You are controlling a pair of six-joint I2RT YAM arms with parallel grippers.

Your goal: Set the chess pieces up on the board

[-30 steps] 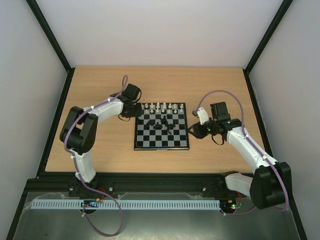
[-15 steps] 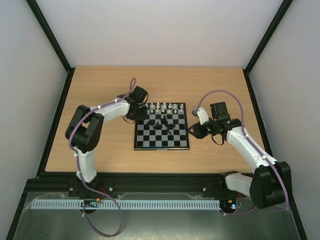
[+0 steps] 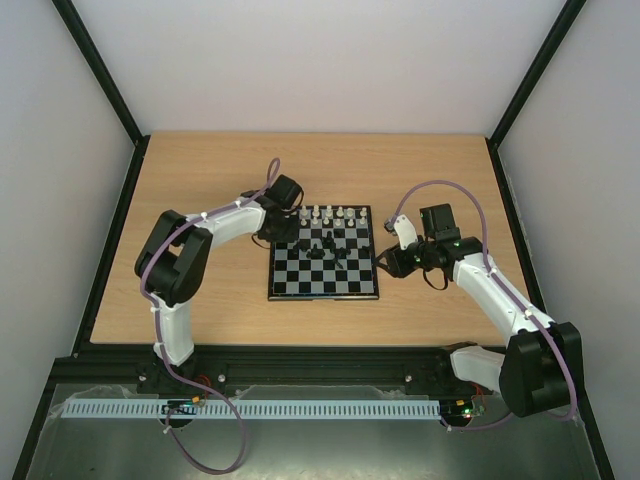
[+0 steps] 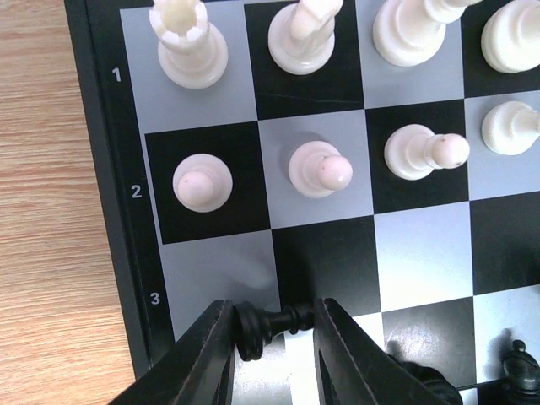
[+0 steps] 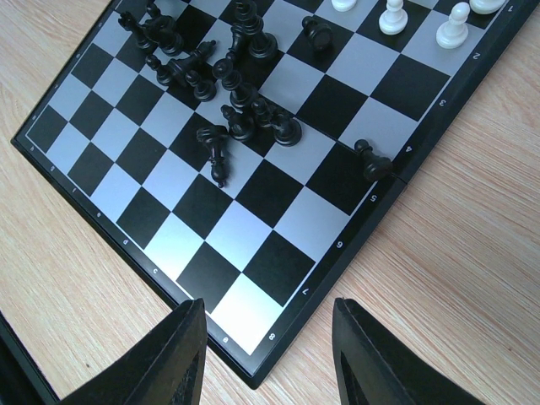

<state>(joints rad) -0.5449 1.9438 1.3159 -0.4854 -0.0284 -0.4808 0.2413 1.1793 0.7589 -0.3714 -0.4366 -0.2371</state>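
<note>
My left gripper [image 4: 272, 342] is drawn in narrow, and a black piece [image 4: 268, 323] lies on its side straight across the gap, base against one finger [image 4: 207, 359] and head against the other. I read that as a pinch end to end, though a light one. The piece is low on the board [image 4: 110, 211], near its rim, with the white pawns [image 4: 319, 169] standing in a row just beyond the fingertips and the white rook [image 4: 187, 42] further ahead.

An end-to-end hold on a rounded head could slip, so I'd firm up before lifting, rise straight up and keep clear of those pawns. It will need standing upright, so I'd lower the base first.

My right gripper [image 5: 268, 354] is spread wide with nothing between its fingers. The black heap [image 5: 240, 101] lies well ahead of them.
</note>
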